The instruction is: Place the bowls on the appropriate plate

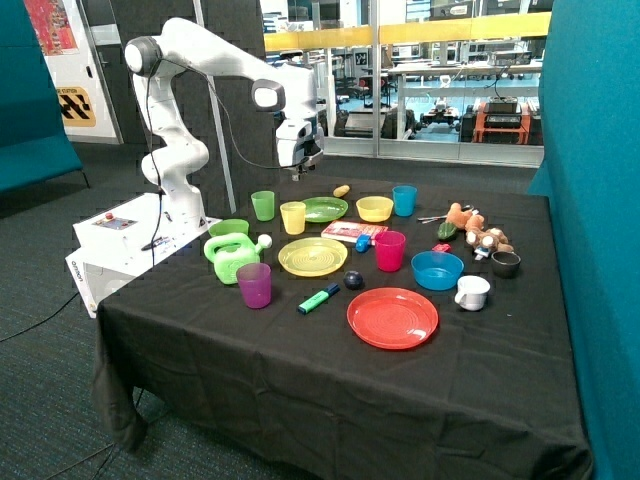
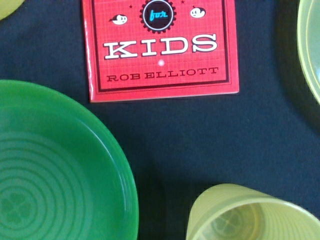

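Plates come in three on this tabletop (image 1: 200, 340): a green plate (image 1: 323, 208) near the back edge, a yellow plate (image 1: 312, 256) in the middle, and a red plate (image 1: 392, 318) close to the front edge. All three have nothing on them.

There are three bowls. The green bowl (image 1: 229, 229) sits on the dark cloth at the back corner by the robot's base, right behind a green watering can (image 1: 232, 257). The yellow bowl (image 1: 374, 208) sits near the back edge, just beside the green plate. Neither is on a plate. A third bowl, the blue bowl (image 1: 437, 270), sits near the red plate.

I count five bright cups: a green cup (image 1: 262, 205), a yellow cup (image 1: 292, 217), a blue cup (image 1: 404, 200), a pink cup (image 1: 389, 250) and a purple cup (image 1: 254, 285). There is one white cup (image 1: 472, 292) too.

The claw (image 1: 298, 172) hangs in the air above the back edge, over the gap between the yellow cup and the green plate. It touches nothing. I cannot tell if it is open or closed.

Looking down from the wrist, I see one red book (image 2: 160, 45) lying flat, with the green plate's rim and the yellow cup's mouth near it.
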You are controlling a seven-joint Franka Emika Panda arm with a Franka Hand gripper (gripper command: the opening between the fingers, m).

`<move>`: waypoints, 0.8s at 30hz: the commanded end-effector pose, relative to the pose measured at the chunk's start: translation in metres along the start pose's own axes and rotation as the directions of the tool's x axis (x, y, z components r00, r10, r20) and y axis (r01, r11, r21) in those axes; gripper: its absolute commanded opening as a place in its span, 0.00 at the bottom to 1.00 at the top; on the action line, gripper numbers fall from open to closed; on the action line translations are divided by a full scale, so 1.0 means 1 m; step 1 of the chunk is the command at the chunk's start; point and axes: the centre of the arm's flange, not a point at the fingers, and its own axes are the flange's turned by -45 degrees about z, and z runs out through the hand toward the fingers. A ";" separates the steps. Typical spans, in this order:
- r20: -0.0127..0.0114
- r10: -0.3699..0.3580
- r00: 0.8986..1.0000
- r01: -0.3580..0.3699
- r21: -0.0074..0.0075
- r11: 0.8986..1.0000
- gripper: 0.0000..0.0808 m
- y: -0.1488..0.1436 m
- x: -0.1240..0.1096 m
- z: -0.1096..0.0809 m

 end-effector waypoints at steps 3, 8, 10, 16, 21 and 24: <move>0.002 -0.230 0.973 0.230 -0.001 0.973 1.00 -0.003 0.002 0.001; 0.002 -0.235 0.972 0.235 -0.001 0.972 0.31 -0.009 0.005 0.003; 0.002 -0.241 0.970 0.241 -0.001 0.970 0.29 -0.011 0.004 0.002; 0.002 -0.246 0.969 0.246 -0.001 0.969 0.28 -0.009 -0.010 0.002; 0.002 -0.217 0.976 0.217 -0.001 0.976 0.29 0.004 -0.029 0.004; 0.002 -0.186 0.982 0.186 -0.001 0.982 0.29 0.015 -0.042 0.007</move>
